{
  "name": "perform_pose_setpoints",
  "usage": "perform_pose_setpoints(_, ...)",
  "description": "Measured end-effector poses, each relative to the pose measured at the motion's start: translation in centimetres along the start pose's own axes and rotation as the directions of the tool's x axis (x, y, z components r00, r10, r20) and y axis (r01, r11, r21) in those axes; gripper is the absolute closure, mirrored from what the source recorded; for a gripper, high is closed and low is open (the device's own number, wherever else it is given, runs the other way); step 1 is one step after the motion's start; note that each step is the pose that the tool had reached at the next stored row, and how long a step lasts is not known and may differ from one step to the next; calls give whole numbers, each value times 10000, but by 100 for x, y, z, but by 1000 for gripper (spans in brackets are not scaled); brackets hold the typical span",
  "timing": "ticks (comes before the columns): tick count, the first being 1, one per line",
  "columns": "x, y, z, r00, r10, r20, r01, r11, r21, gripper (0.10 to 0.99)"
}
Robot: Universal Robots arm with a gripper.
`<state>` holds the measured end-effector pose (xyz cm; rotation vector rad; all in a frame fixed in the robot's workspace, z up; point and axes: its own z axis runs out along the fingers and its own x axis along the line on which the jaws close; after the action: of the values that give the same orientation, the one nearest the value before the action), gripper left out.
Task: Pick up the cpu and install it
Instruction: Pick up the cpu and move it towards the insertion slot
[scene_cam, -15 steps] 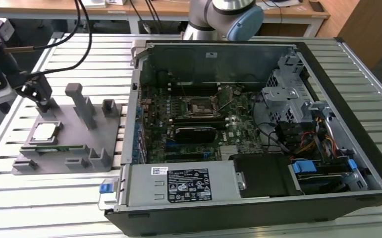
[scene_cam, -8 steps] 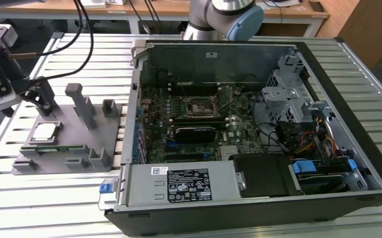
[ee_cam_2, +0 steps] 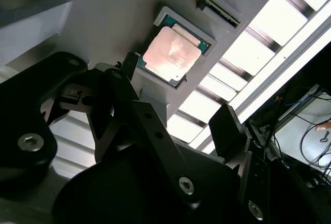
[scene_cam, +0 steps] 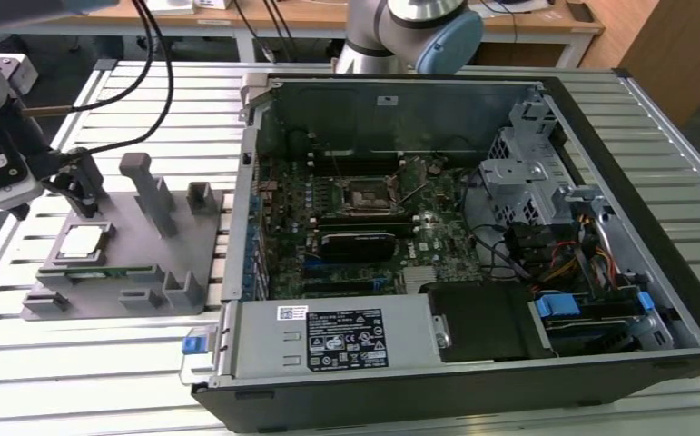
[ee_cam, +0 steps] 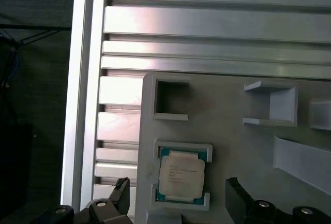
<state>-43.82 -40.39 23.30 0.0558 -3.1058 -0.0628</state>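
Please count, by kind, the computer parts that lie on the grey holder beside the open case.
cpu: 1
memory stick: 1
Total on the grey holder: 2

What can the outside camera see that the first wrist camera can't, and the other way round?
Exterior view's own: the open computer case, its circuit board and the arm's base. First wrist view's own: the cpu with its green rim, close up. Shared: the cpu lying in the grey holder on the slatted table, with the open gripper close by.
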Motion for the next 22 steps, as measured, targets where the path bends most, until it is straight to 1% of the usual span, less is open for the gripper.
perform_pose_setpoints(22,-20,-27,398,10000,-1,0,1,10000,-1,267)
